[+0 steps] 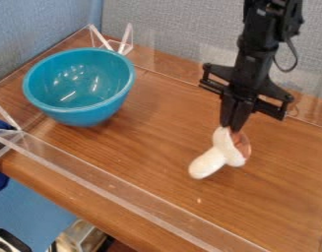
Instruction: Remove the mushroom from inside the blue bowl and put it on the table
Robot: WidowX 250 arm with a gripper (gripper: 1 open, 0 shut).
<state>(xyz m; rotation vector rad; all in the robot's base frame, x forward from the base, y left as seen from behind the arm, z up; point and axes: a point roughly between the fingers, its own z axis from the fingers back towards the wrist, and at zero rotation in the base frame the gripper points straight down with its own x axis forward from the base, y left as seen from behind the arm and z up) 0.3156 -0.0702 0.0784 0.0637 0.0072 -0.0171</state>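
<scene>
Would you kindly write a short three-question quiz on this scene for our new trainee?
1. True or false: the mushroom lies inside the bowl.
2. The tool is: A) open over the bowl, B) shut on the mushroom, C) out of view.
3. Which part of the mushroom points toward the table's near edge?

Key:
1. False; the bowl holds nothing, and the mushroom is at the tool, low over the table to the bowl's right.
2. B.
3. The cream stem; the orange-brown cap is up by the tool.
</scene>
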